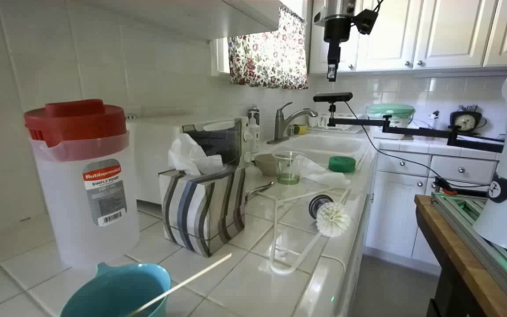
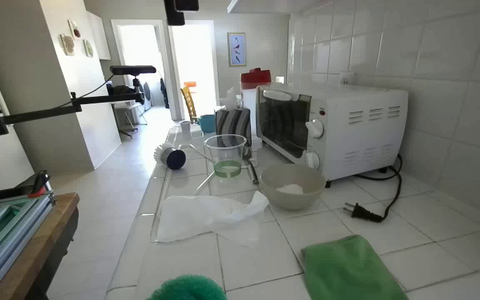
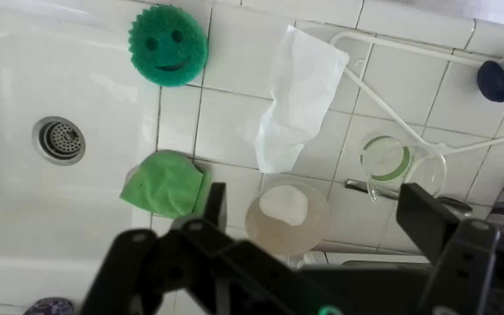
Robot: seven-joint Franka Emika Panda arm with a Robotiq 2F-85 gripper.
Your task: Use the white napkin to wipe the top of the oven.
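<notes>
A: Where is the white napkin (image 3: 298, 103) to be found?

B: It is seen lying loosely crumpled on the tiled desk (image 2: 181, 258), with the beige bowl (image 2: 292, 202) placed just beside one end and a white hanger (image 3: 383, 103) at a corner of the other; whether hanger and paper touch cannot be made out.

A: How is it likely to behave once lifted?

B: Light and limp, it is judged, like thin paper: easily torn, quick to fold, apt to slide on glazed tile. A pinch is best taken at the raised corner (image 2: 260, 203) toward the bowl, or well into the sheet, so that enough is gathered for wiping.

A: And the surface to be wiped?

B: The top of the white toaster oven (image 2: 336, 125), set beyond the bowl near the tiled wall (image 2: 444, 104). No napkin is laid there.

A: Is anything held by the gripper (image 3: 315, 208)?

B: Nothing. The fingers are parted wide, high above the desk, and no object is touched. In the wrist view the bowl, not the napkin, is framed between the fingertips; a shift toward the napkin would seem to be needed before any descent, with care taken around the clear cup (image 2: 227, 164).
</notes>
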